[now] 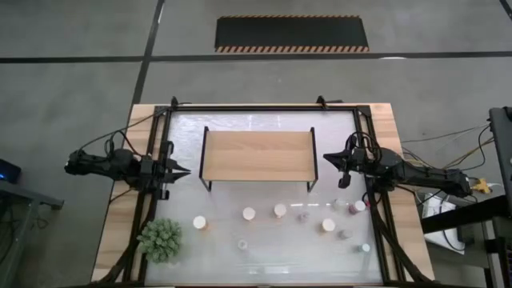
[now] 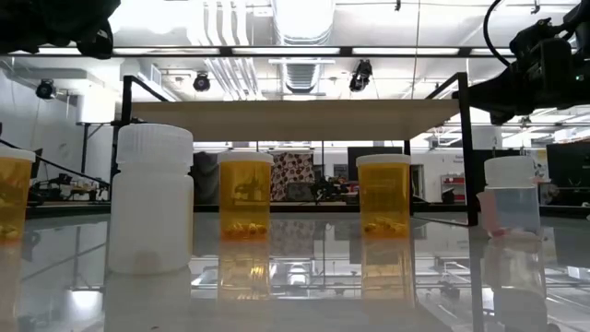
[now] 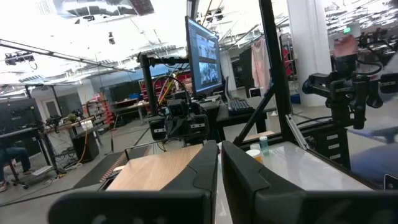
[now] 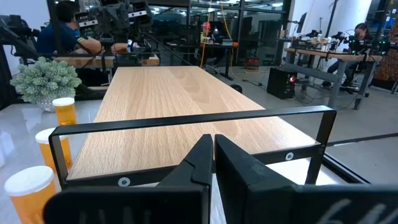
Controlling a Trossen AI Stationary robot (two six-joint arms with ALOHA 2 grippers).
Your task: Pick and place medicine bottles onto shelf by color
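Observation:
The shelf [image 1: 258, 156] is a light-wood board on thin black legs, standing mid-table with nothing on it; it also shows in the right wrist view [image 4: 186, 106]. Several white-capped bottles stand on the table's near half: orange ones [image 1: 200, 223] [image 1: 280, 210] [image 1: 328, 225], a dark one [image 1: 303, 216], and clear or white ones [image 1: 242, 243] [image 1: 358, 206]. My left gripper [image 1: 186, 171] is shut and empty, just off the shelf's left end. My right gripper [image 1: 328, 158] is shut and empty, just off the shelf's right end.
A green spiky plant [image 1: 162, 238] stands at the near left corner. A black frame [image 1: 264, 108] runs around the table's glossy top. In the low view a white bottle [image 2: 151, 198] and orange bottles [image 2: 245, 195] [image 2: 383, 195] stand before the shelf. People sit in the room beyond [image 4: 62, 31].

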